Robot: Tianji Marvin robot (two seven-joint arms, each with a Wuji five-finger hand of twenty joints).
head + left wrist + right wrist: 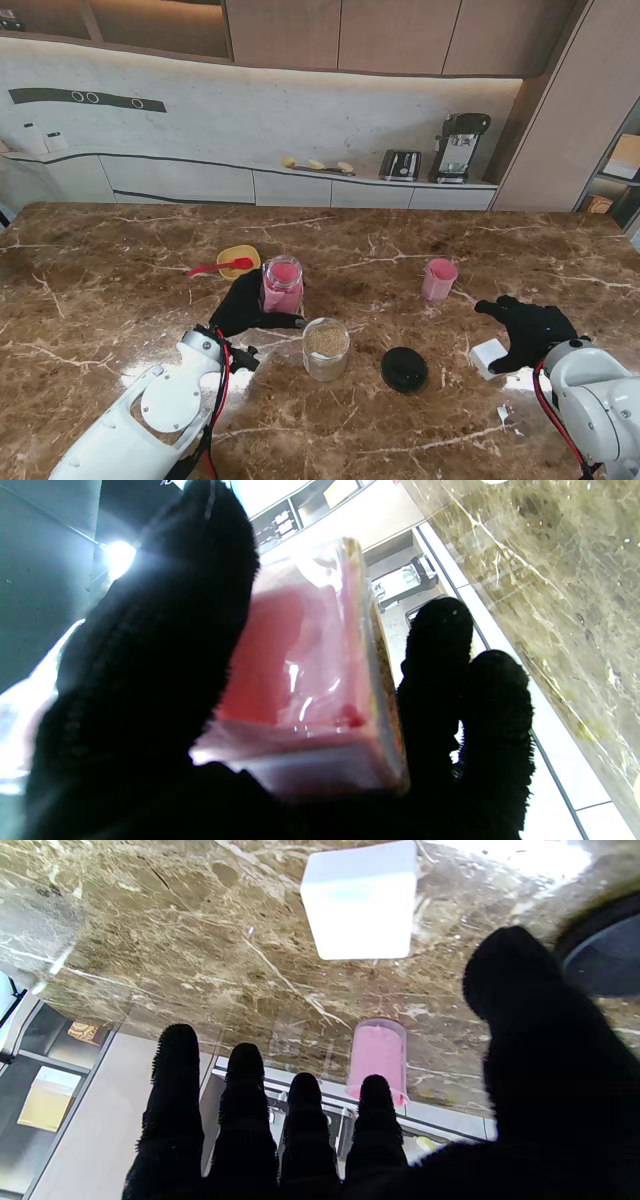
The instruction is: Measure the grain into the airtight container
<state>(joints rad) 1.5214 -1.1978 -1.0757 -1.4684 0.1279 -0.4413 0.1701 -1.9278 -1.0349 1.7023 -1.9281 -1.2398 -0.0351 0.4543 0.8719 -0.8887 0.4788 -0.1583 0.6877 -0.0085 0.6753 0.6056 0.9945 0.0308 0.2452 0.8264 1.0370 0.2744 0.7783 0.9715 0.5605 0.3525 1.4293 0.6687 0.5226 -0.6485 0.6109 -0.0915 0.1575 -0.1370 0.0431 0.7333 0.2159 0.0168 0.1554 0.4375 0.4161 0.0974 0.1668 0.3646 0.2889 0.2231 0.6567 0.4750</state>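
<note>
Here the left robot hand (243, 305) wraps its black-gloved fingers (165, 645) around a clear jar with a pink interior (282, 285), which it holds up above the marbled bench (100, 300) near its middle; the left wrist view shows the thumb on one side of the jar and two fingers on the other. Just to the right of that jar and nearer to me stands an open glass container of grain (326, 348), and a black round lid (404, 369) lies flat beside it on the right. Farther from me, a yellow bowl (240, 259) holds a red spoon (215, 267). A pink cup (438, 279) stands upright on the right half. The right robot hand (527, 330) hovers palm down with fingers spread, holding nothing, next to a small white block (489, 356)
</note>
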